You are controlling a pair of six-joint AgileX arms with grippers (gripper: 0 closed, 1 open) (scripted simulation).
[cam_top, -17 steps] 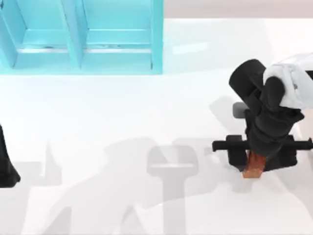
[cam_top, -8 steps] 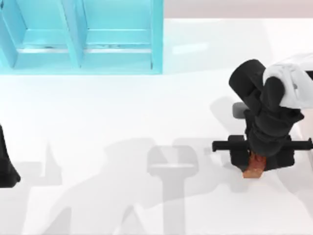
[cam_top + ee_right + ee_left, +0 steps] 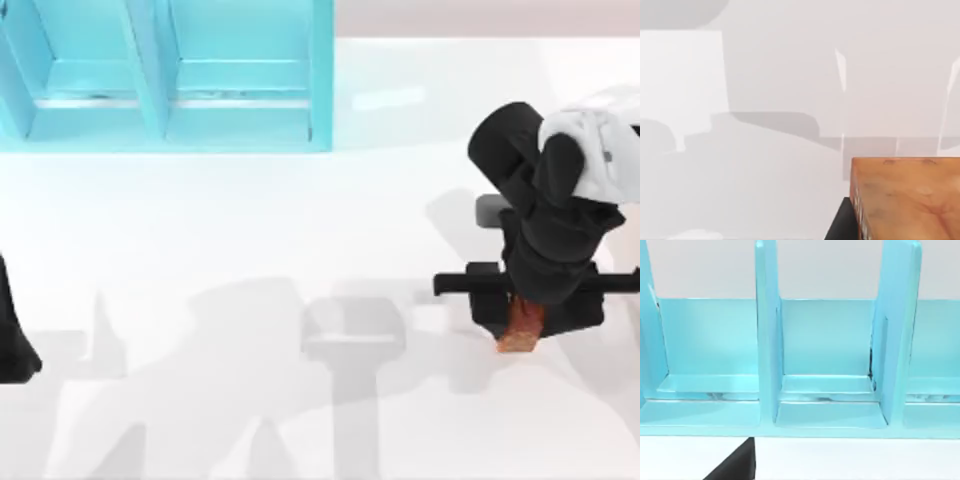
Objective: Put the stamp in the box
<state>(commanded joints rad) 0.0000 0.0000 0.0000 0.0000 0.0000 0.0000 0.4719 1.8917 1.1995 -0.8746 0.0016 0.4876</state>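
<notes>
- The right gripper [image 3: 522, 322] hangs over the table's right part, pointing down, with the stamp [image 3: 520, 328] under it; the arm's dark body covers the fingers, so whether they are clenched on the stamp or released from it cannot be told.
- The stamp is a reddish-brown, wood-like block — its lower end sticks out from beneath the gripper. In the right wrist view the stamp [image 3: 905, 200] shows a grained orange-brown face with faint pale marks; no writing can be read on it.
- A black crossbar of the gripper stretches sideways just above the stamp, and its right end reaches the picture's edge.
- To the left of the stamp the white table [image 3: 250, 230] lies open and bare — only soft grey shadows fall across it.
- The box [image 3: 165, 75] is a light-blue open frame, well apart from the stamp, up and to its left at the table's far edge; upright dividers split it into compartments, seen close in the left wrist view [image 3: 827, 390]. No label is legible on it.
- The left arm is parked far to the stamp's left, at the table's left edge.
</notes>
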